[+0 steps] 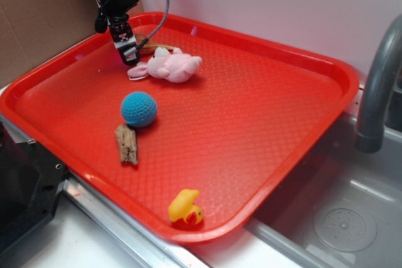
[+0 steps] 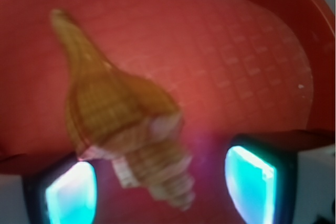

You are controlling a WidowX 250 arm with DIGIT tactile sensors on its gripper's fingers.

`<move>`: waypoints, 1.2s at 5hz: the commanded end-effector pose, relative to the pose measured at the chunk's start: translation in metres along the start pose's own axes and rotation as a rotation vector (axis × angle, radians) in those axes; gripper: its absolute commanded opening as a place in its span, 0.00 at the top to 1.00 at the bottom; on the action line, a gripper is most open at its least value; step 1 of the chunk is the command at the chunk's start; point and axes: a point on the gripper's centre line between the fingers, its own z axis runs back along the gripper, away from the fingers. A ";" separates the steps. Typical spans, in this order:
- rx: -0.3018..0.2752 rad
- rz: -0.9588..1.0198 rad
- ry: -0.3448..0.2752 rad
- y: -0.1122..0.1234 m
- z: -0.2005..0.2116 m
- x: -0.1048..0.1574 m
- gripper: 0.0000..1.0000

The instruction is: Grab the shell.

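The shell (image 2: 121, 114) is tan and brown, ridged and pointed, and lies on the red tray (image 2: 236, 51). In the wrist view its spiral end reaches down between my two fingers (image 2: 71, 192), nearer the left one, while its long tip points away. My gripper (image 2: 160, 190) is open, with a gap on both sides of the shell. In the exterior view the gripper (image 1: 130, 58) hangs low at the tray's far left corner. There only a sliver of the shell (image 1: 152, 46) shows behind the pink plush.
A pink plush toy (image 1: 173, 66) lies just right of the gripper. A blue crochet ball (image 1: 139, 108), a flat wood piece (image 1: 127, 144) and a yellow duck (image 1: 186, 208) sit nearer the front of the tray (image 1: 301, 136). A grey faucet (image 1: 377, 86) and a sink (image 1: 339, 218) are at the right.
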 end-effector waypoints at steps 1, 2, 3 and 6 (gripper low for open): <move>0.053 -0.018 0.009 -0.020 -0.013 0.011 0.04; 0.060 -0.013 -0.020 -0.031 -0.004 0.013 1.00; 0.091 -0.040 -0.016 -0.043 -0.004 0.019 1.00; 0.107 0.009 -0.111 -0.097 0.079 0.000 1.00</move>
